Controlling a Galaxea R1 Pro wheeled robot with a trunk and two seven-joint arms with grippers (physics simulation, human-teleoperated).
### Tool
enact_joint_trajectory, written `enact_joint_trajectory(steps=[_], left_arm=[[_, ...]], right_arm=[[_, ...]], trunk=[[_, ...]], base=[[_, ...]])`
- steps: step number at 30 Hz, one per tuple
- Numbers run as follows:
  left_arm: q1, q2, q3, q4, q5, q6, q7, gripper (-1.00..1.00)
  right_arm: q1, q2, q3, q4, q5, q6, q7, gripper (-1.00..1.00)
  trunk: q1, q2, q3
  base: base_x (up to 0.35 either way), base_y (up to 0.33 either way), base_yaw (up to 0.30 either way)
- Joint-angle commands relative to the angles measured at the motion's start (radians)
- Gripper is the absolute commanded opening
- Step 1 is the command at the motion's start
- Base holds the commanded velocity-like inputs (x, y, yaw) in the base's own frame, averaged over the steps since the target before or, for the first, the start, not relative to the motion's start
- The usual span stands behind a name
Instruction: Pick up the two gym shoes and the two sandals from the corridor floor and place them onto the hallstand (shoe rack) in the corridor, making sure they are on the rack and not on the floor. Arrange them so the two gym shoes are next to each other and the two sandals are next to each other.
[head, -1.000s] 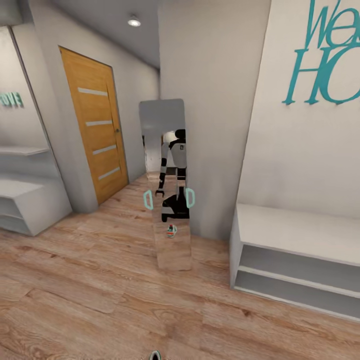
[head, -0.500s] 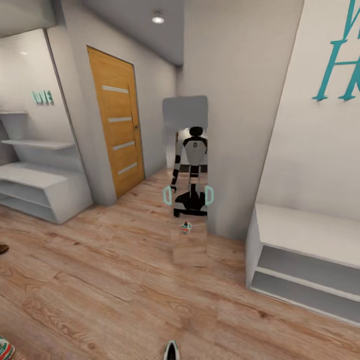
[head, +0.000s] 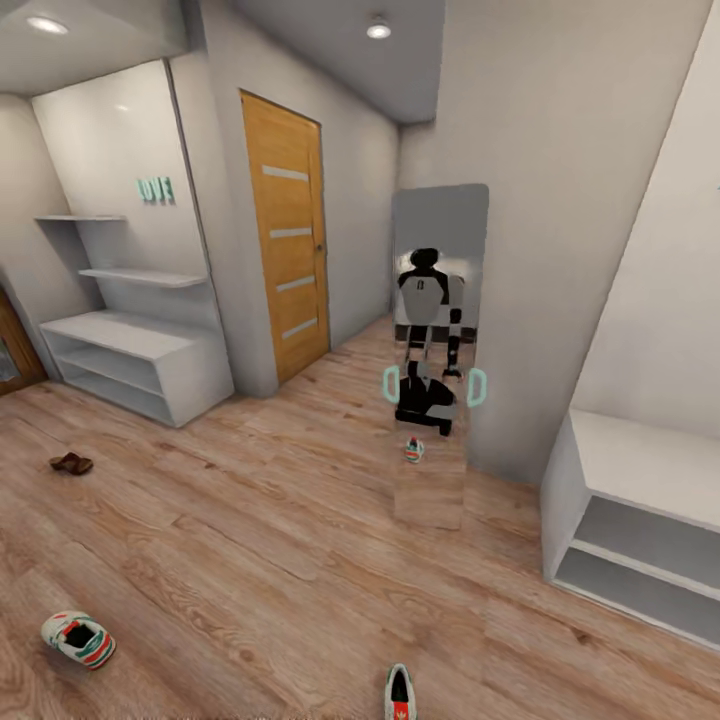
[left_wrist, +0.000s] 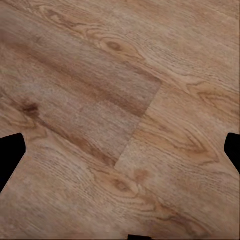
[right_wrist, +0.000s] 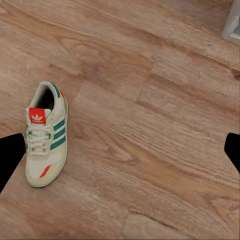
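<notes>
1. Head view looks down a corridor with a wood-plank corridor floor (head: 250, 560), a tall mirror (head: 435, 350) leaning on the far wall corner and an orange door (head: 290, 245) further back.
2. At the left, against the wall, stands the hallstand (head: 130, 350): a low pale-grey unit with shelf slots and two stepped shelves above it.
3. One gym shoe (head: 78, 638) lies on the floor at the lower left, well apart from the hallstand.
4. A second gym shoe (head: 400, 692) lies at the bottom edge of that view, partly cut off, well apart from the first.
5. One brown sandal (head: 71, 463) rests on the floor near the left edge, between the first gym shoe and the hallstand; the other sandal I cannot find.
6. A plain white bench (head: 640, 510) with two shelves stands at the right wall.
7. Right wrist view has a gym shoe (right_wrist: 46, 135) lying upright on its sole on the planks, laces up, with the right claw's fingertips (right_wrist: 10, 157) spread wide to either side and grasping nothing.
8. Left wrist view faces bare planks, and the left claw's fingertips (left_wrist: 10, 155) are likewise spread apart, released.
</notes>
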Motion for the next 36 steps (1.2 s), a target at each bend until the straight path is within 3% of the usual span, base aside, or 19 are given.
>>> enact_joint_trajectory(steps=[1,12,36], left_arm=[[-0.001,0.000,0.001,0.001,0.002,-0.003,-0.001,1.00],[-0.001,0.000,0.001,0.001,0.002,-0.004,-0.001,1.00],[-0.001,-0.002,0.001,0.001,0.002,-0.005,-0.001,1.00]], right_arm=[[0.000,0.000,-0.001,0.000,0.000,-0.003,-0.001,1.00],[0.000,0.000,-0.001,0.000,0.000,-0.003,0.000,1.00],[0.000,0.000,-0.002,0.000,0.000,-0.003,0.000,1.00]], trunk=[[0.000,-0.001,-0.002],[0.000,-0.001,-0.014],[0.000,-0.001,-0.040]], base=[[-0.011,0.303,0.200],[-0.004,0.240,0.200],[0.000,0.017,0.200]])
